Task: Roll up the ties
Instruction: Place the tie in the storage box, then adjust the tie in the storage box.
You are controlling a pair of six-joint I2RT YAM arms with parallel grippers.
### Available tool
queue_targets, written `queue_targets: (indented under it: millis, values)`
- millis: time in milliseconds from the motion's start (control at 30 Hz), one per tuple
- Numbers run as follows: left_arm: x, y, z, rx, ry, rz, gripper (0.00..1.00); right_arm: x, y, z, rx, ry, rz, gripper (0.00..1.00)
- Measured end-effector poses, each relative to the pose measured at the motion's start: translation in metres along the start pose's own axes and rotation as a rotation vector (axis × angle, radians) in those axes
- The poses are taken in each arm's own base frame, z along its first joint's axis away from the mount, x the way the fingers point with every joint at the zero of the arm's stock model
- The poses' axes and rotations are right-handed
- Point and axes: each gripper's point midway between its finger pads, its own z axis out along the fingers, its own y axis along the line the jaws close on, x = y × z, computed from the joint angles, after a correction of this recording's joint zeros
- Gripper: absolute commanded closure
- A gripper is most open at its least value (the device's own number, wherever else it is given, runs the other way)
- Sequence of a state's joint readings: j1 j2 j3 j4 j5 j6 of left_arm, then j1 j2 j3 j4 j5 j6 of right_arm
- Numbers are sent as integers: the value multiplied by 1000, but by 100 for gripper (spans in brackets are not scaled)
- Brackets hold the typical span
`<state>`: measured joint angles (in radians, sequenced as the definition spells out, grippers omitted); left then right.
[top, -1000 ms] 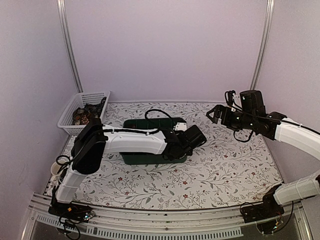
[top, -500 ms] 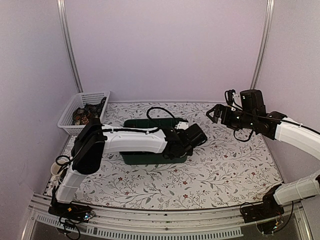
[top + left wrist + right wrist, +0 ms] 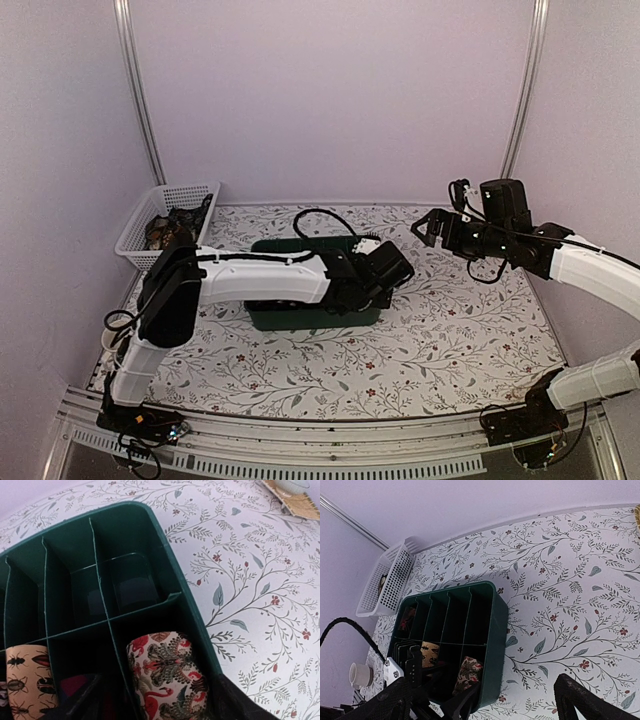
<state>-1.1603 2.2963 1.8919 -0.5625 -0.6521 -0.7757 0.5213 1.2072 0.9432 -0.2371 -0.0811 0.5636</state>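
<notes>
Left pincer [image 3: 158, 699] is down in the green tray [image 3: 300, 318] and released. Its jaws are spread wider than the rolled tie [image 3: 167, 677] standing between them. There's a clear gap on one side of the roll. On the other side the finger [image 3: 235, 705] sits just beside it; can't tell if it touches. Nothing gripped.

Rolled tie: cream, red and dark floral print with flamingos, upright on end. It's in a corner compartment at the tray's right end, right under the left wrist. The compartment two along holds a second roll [image 3: 29, 677], tan with a beetle print, also upright. Something magenta shows just beside that one, too hidden to identify.

The tray sits mid-bench, slightly left of centre, with the left arm stretched across it from the near left corner. The bench [image 3: 450, 350] is covered in a floral cloth.

A white mesh basket [image 3: 150, 235] sits at the far left corner of the bench. More ties [image 3: 172, 228] are heaped in it, dark and patterned; prints not readable from here. A small white cup [image 3: 112, 338] stands at the left edge, toward the near left corner.

Right pincer [image 3: 430, 226] is held up off the bench on the far right side, well apart from the tray. Its jaws are wide apart with nothing between them, and its camera looks down across the tray toward the basket.
</notes>
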Motion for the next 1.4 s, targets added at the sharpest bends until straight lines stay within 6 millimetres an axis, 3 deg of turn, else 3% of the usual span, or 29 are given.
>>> queue_targets:
  millis: [333, 467, 667, 800, 1067, 1267, 1400]
  values:
    - [-62, -12, -50, 132, -126, -89, 13, 7, 2, 10, -23, 35, -3, 0]
    - [-78, 3, -77, 159, -176, -125, 9, 24, 12, 26, -65, 119, -30, 0]
    - [-77, 68, -119, 139, -211, -178, 0, 65, 62, 43, -205, 269, -116, 1]
    - [-69, 119, -130, 97, -218, -220, 0, 95, 76, 52, -271, 365, -125, 2]
    - [-46, 219, -127, -27, -206, -328, 0, 127, 77, 82, -291, 482, -98, 2]
    - [-27, 267, -119, -73, -167, -386, 0, 127, 83, 97, -288, 492, -107, 2]
    - [-15, 292, -105, -94, -121, -416, 0, 142, 77, 102, -261, 535, -120, 2]
